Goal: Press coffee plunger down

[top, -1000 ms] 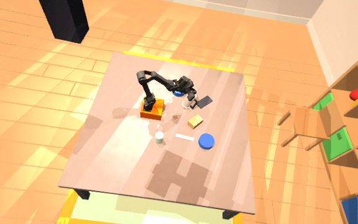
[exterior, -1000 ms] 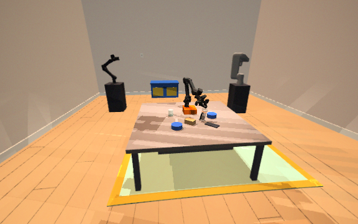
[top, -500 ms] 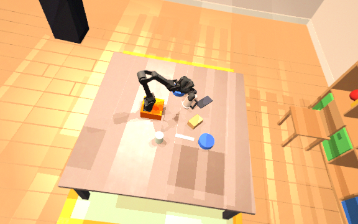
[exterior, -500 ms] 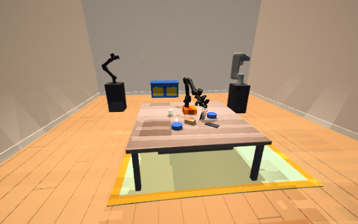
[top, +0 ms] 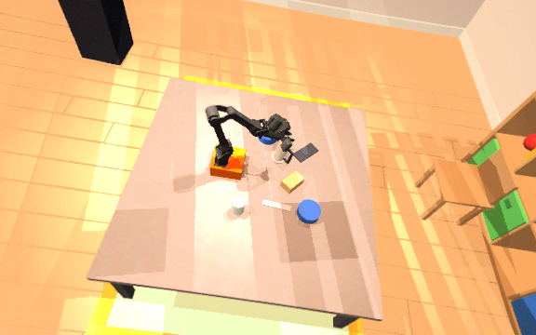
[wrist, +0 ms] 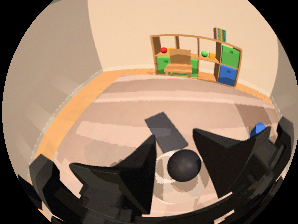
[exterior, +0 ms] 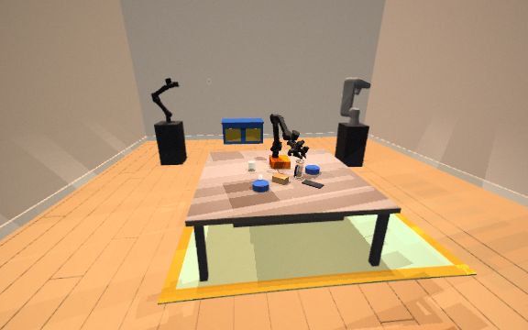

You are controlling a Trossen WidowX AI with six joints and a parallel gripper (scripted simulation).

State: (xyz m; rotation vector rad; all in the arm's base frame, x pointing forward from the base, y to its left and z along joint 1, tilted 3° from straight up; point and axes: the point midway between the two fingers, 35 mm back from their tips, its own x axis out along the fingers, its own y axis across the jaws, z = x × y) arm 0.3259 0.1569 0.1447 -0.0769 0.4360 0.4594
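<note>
The coffee press (top: 277, 157) (exterior: 299, 170) stands upright on the table, a clear cylinder with a dark handle. Its round black plunger knob (wrist: 184, 165) shows in the wrist view, with the pale round rim of the press around and below it. My gripper (wrist: 174, 135) (exterior: 302, 157) is open above the press. In the wrist view the knob appears in the gap between the fingers, nearer the right finger, with a wider gap on the left. The frames do not clearly show how high the plunger stands or whether a finger touches the knob.
A dark flat slab (top: 305, 153) (exterior: 313, 183) (wrist: 162, 129) lies beside the press. A yellow-tan block (top: 292, 181) (exterior: 280, 179), a blue round object (top: 309, 211) (exterior: 260, 186), a second blue one (exterior: 312, 170), a white cup (top: 238, 205) (exterior: 251, 166) and a white strip (top: 273, 204) are also on the table.
</note>
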